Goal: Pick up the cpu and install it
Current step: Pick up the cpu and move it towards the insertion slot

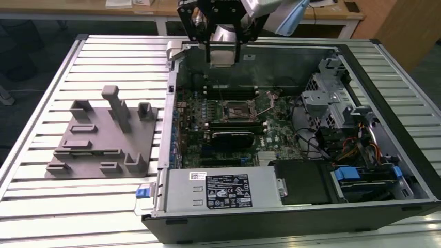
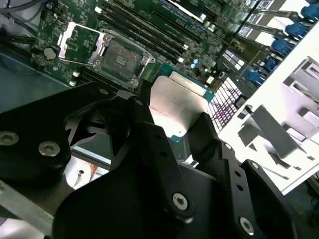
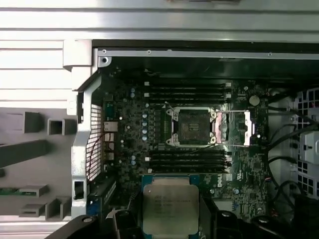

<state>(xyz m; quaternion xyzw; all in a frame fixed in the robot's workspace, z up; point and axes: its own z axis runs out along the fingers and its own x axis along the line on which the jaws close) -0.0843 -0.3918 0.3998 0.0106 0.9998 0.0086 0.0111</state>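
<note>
Cpu gripped in the hand, high over the open computer case.

At the top centre of the exterior view, the black two-fingered hand [image 1: 222, 47] is closed narrow on the small, flat, square, silvery-grey metal-topped cpu [image 1: 222, 57]. In the second wrist view its fingers [image 2: 147, 124] pinch two opposite edges of the chip. The cpu hangs clear of the green board, above the far side of the black tower case [image 1: 289, 227], which lies open on the slatted metal table [image 1: 41, 206]. The square black socket frame [image 1: 239, 109] sits at frame centre, lower in the picture and slightly toward the exterior view's right of the hand, well apart from it, its metal flap folded open. In the first wrist view the cpu's edges run square with the socket's.
</note>
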